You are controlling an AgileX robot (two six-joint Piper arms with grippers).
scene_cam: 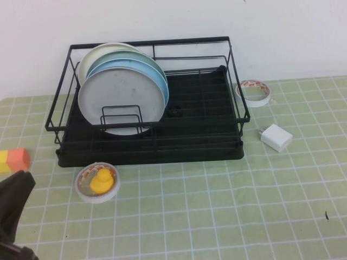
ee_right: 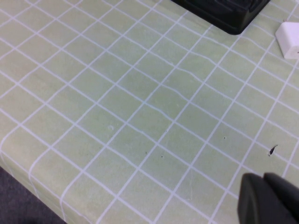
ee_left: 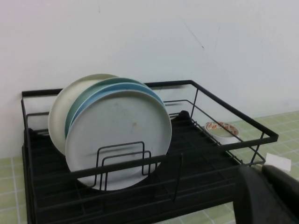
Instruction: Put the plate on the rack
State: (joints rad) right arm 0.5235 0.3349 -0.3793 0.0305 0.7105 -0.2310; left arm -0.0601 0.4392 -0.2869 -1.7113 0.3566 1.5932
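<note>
Starting at the far left of the high view, there's an orange and yellow block (scene_cam: 14, 160) at the table's edge, and just in front of it the left gripper (scene_cam: 16, 208) is held high in the near-left corner, well away from everything. Its jaws are shut, though only a dark bulk shows in this view.

Next over, a roll of tape (scene_cam: 96, 182) lies flat just in front of the rack, with a little yellow rubber duck (scene_cam: 101, 181) sitting inside its ring.

Then the rack (scene_cam: 146, 146) itself, black wire with a tray base, backed up near the wall. The plate (scene_cam: 122, 102), the pale grey one, stands on edge in the rack's left half, frontmost in the stack and leaning back against the light blue plate (scene_cam: 157, 76). Behind that come a pale green plate (scene_cam: 116, 55) and a cream plate (scene_cam: 87, 59).

Right of the rack, a second tape roll (scene_cam: 253, 92) lies near the wall, and a white charger (scene_cam: 276, 137) sits nearer the front.

The right gripper (ee_right: 268, 199) only shows in its own wrist view, over bare green grid cloth (ee_right: 140, 116). Jaws: shut too.
</note>
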